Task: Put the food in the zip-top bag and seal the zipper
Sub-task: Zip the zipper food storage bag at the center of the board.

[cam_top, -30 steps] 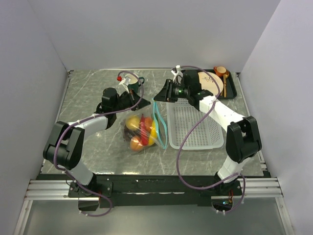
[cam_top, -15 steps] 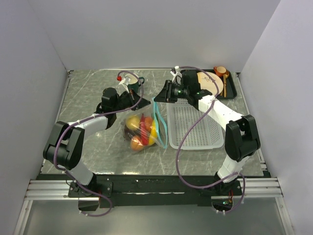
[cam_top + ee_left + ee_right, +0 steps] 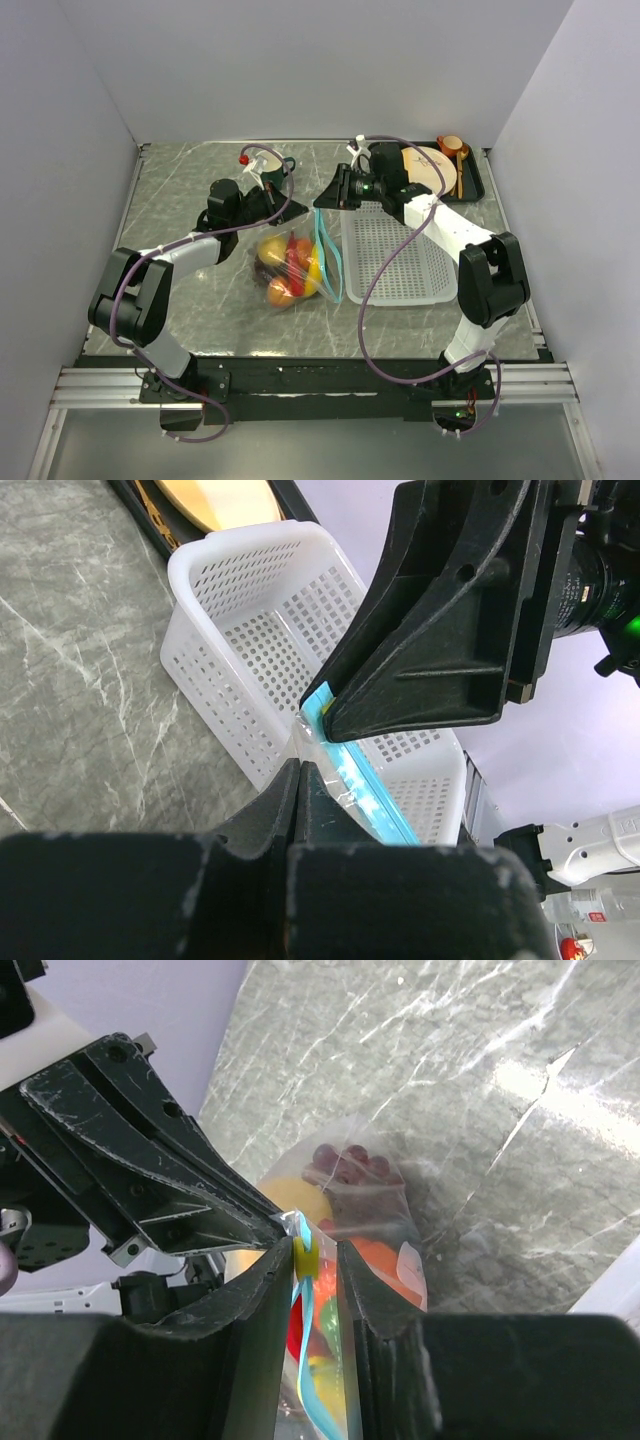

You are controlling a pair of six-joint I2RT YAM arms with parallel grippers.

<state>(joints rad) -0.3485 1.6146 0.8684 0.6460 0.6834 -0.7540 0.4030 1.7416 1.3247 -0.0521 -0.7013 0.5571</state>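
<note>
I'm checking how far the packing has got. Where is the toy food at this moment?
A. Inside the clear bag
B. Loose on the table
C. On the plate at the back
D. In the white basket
A: the toy food shows through the clear bag, bunched together under the plastic in both the top view and the right wrist view.

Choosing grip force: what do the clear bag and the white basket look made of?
Clear zip-top bag: thin glossy plastic film, apparently; it wrinkles and shows the food. White mesh basket: likely rigid moulded plastic, matte, evenly perforated.
</note>
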